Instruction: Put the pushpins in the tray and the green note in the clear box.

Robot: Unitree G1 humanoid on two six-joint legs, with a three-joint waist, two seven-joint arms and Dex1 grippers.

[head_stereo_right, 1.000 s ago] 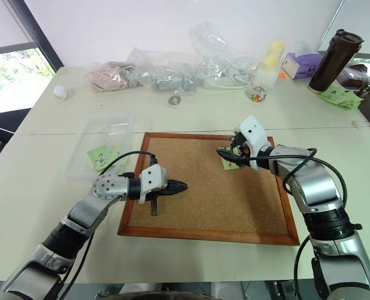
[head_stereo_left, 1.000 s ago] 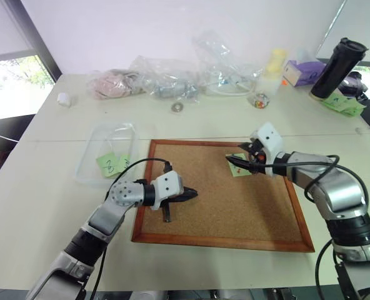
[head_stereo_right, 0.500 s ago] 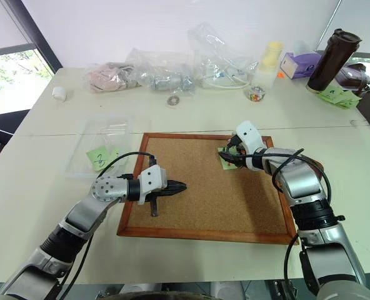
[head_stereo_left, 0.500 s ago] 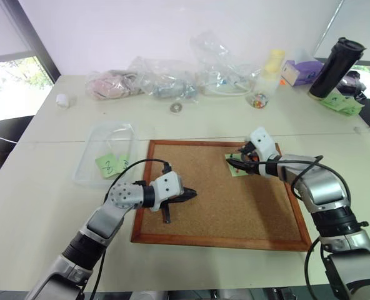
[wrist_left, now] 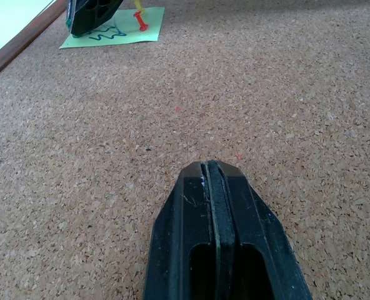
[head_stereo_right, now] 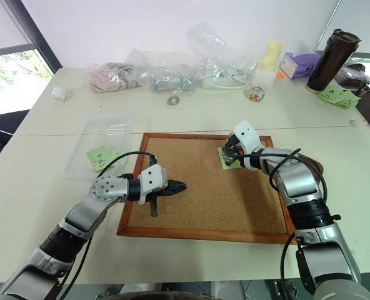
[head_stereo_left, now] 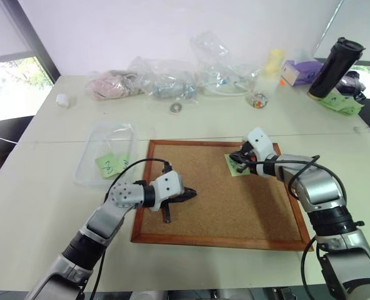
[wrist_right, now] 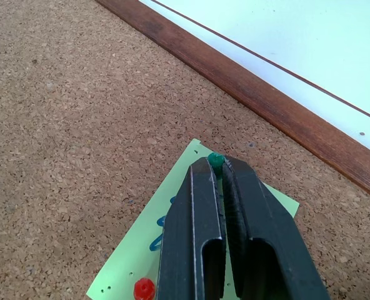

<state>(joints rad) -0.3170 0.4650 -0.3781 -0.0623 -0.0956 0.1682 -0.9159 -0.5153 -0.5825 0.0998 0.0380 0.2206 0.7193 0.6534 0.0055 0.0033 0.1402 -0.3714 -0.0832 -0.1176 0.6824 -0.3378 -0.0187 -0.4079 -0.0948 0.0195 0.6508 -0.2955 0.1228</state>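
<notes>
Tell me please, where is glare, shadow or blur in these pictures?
Left eye view: the window is washed out bright and the right arm throws a soft shadow on the corkboard. Right wrist view: the green pushpin is sharp. Left wrist view: the green note looks slightly soft.

A pale cream table (head_stereo_left: 41, 206) fills the room's foreground, a thin seam crossing its top. Behind the table rises a plain white wall (head_stereo_left: 141, 25). Left of the table, a dark-framed window (head_stereo_left: 10, 87) shows bright daylight and greenery, with a pale blind (head_stereo_left: 0, 28) above.
</notes>
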